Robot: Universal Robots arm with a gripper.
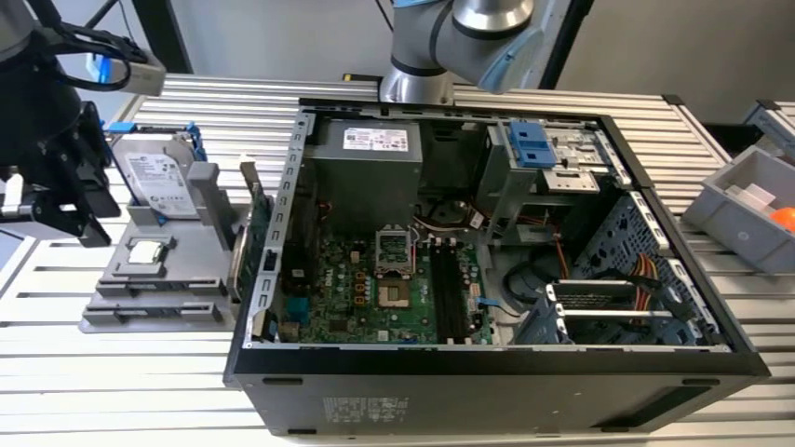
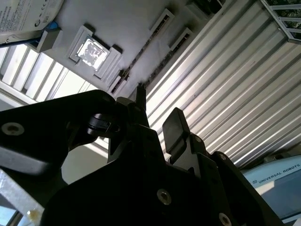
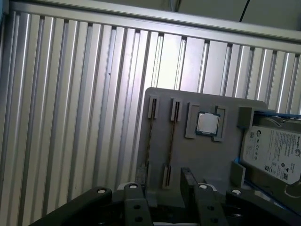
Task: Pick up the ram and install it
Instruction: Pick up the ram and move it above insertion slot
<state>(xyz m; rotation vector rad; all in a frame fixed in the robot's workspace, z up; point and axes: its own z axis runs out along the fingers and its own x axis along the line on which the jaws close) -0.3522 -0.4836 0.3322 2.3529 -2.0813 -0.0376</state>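
Ram: can't place it for certain. Long dark strips run along the slots of the green motherboard [image 1: 372,303] inside the open black computer case [image 1: 497,386], too small to tell stick from slot.
Gripper: the black two-finger gripper [image 2: 154,109] hangs with its fingers [image 2: 176,125] spread, and the ribbed aluminium table [image 2: 225,84] shows through the gap.
Beneath it: the grey slotted holder block [image 3: 202,155], at the exterior view's left, beside the case.
On the block: a square silver processor chip [image 3: 207,123], and next to it the silver hard drive [image 3: 275,153] in its blue frame.
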